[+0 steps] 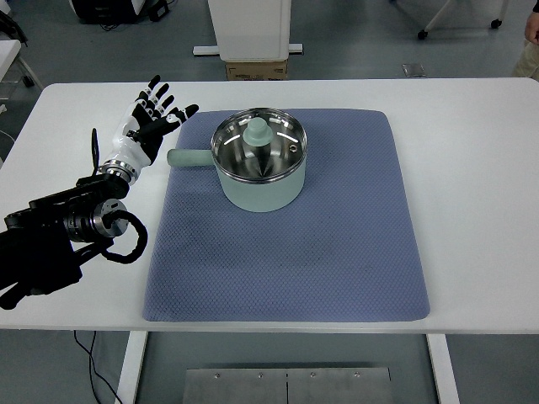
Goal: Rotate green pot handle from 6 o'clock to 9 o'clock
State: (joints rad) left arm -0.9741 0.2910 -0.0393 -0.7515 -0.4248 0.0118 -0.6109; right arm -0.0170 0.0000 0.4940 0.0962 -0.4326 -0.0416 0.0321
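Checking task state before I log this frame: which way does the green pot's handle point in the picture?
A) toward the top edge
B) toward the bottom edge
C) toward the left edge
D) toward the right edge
C: the handle juts from the green pot toward the picture's left edge, just right of the open left hand.

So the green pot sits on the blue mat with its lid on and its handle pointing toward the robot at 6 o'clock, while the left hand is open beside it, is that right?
Not quite: the handle points to the picture's left, at 9 o'clock, not 6 o'clock, as the top view shows. The rest holds: the green pot sits on the blue mat with its lid on, and the left hand is open beside it.
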